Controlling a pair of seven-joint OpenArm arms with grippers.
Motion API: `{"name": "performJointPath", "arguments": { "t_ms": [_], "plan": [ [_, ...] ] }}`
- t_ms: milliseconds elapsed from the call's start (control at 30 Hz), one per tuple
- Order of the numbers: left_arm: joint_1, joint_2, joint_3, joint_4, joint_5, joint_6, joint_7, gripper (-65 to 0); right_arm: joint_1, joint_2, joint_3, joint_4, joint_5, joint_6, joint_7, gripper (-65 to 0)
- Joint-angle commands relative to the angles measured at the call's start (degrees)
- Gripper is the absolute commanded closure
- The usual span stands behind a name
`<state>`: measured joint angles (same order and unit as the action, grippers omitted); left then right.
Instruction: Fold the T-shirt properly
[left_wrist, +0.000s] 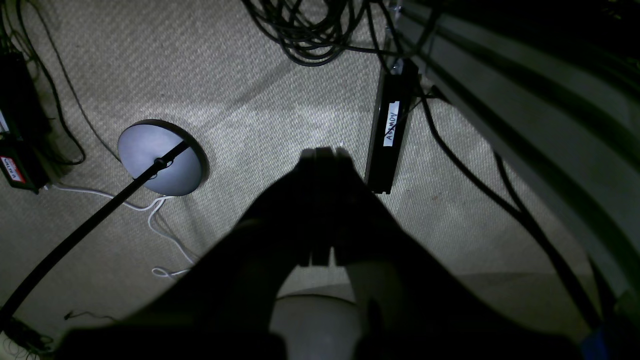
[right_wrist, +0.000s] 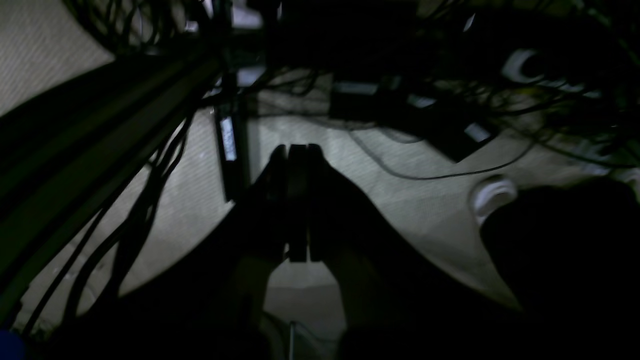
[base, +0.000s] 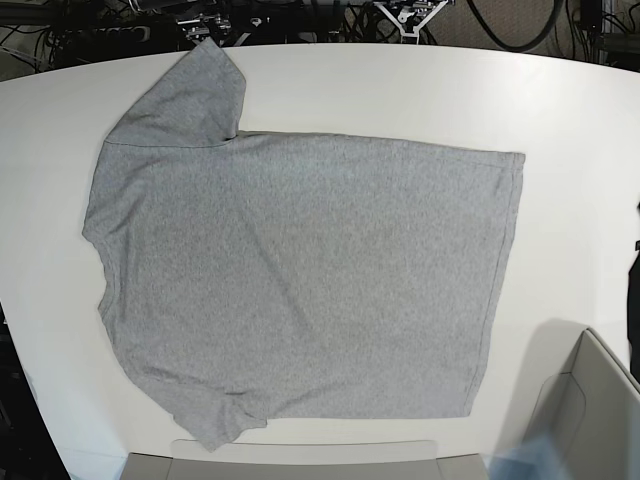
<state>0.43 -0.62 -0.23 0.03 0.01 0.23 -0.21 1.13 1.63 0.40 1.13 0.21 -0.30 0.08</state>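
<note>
The heather-grey T-shirt (base: 300, 280) lies spread flat on the white table (base: 400, 90), plain side up, no lettering showing. Its neck end is at the left and its hem at the right. One sleeve points to the far left corner (base: 190, 95), the other to the near left (base: 215, 420). Both grippers show at the table's far edge in the base view. In the left wrist view my left gripper (left_wrist: 322, 152) is shut and empty, hanging over carpet. In the right wrist view my right gripper (right_wrist: 296, 150) is shut and empty, also over the floor. The shirt shows in neither wrist view.
A grey bin (base: 590, 410) stands at the table's near right corner. A dark sliver of arm (base: 636, 300) shows at the right edge. Under the table are a lamp base (left_wrist: 160, 155), a black power brick (left_wrist: 390, 135), cables (left_wrist: 305, 35) and the table frame (left_wrist: 525, 100).
</note>
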Motion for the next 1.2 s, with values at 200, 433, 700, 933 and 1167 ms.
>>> {"name": "performJointPath", "arguments": {
  "t_ms": [200,433,700,933,1167],
  "plan": [
    [-2.14,0.14,0.19,0.01,0.12,0.17,-0.19,-0.2,0.41,0.53,0.08,-0.03,0.19,-0.01,-0.21,-0.2],
    [-3.2,-1.44,0.19,0.01,0.21,0.17,-0.28,-0.2,0.32,0.53,-0.1,-0.11,0.1,-0.01,-0.21,-0.2],
    [-2.76,-2.06,5.02,0.8,2.93,-0.01,-5.29,-0.2,0.5,0.26,-0.1,-0.03,0.1,-0.01,0.06,-0.2],
    [-4.78,-2.23,8.1,0.89,3.02,-0.01,-6.08,-0.2,0.32,0.53,-0.01,-0.03,0.1,-0.01,-0.12,-0.2],
    [-3.2,-2.06,8.01,1.33,2.93,-0.01,-6.69,-0.2,0.15,0.61,-0.36,0.06,-0.08,-0.01,0.14,-0.2]
  ]
}}
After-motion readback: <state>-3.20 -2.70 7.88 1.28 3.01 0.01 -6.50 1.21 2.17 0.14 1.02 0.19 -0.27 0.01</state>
